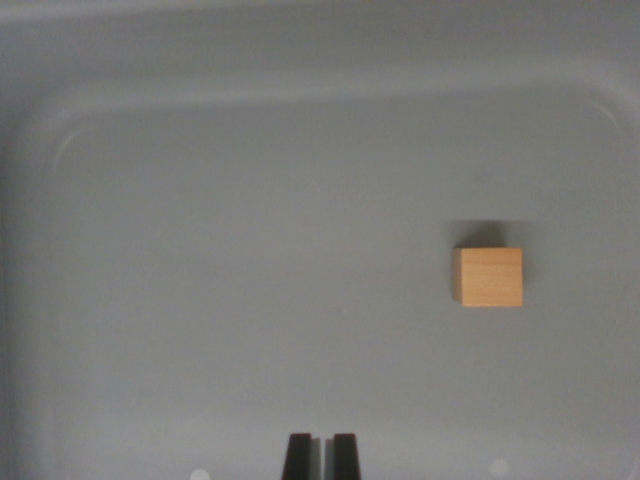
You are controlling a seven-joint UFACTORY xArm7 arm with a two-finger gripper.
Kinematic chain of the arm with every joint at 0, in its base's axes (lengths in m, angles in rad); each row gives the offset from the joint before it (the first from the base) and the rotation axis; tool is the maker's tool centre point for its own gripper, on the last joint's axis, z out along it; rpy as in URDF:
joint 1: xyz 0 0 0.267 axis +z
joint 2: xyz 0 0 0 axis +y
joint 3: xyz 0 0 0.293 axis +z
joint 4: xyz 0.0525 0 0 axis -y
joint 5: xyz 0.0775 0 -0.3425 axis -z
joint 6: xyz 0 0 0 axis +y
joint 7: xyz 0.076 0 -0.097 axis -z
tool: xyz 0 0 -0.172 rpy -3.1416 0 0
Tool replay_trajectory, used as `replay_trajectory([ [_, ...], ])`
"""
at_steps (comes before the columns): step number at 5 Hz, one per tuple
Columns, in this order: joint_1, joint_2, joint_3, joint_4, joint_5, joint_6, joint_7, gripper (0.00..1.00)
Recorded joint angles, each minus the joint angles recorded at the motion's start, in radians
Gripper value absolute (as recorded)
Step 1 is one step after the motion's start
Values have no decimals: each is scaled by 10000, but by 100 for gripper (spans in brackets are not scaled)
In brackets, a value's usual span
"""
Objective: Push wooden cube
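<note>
- We see the wooden cube (488,277) resting flat on the floor of a grey tray (200,250), on the wrist view's right and roughly mid-depth in the tray.
- It throws a short dark shadow on its far side.
- Our gripper (321,456) shows only as two dark fingertips (298,456) at the near edge of the view, close to the centre line.
- The two tips stand narrowly apart, almost together, with only a thin pale gap between them, and nothing is held there.
- The cube lies well apart from the fingertips, farther into the scene and off to their right; bare tray floor separates them.
- The tray's rounded raised rim curves along the far side and the left.
</note>
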Motion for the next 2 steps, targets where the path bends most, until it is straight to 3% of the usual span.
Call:
replay_trajectory([
  [2,-7,13,-6,-45,1,-56,-17,0],
])
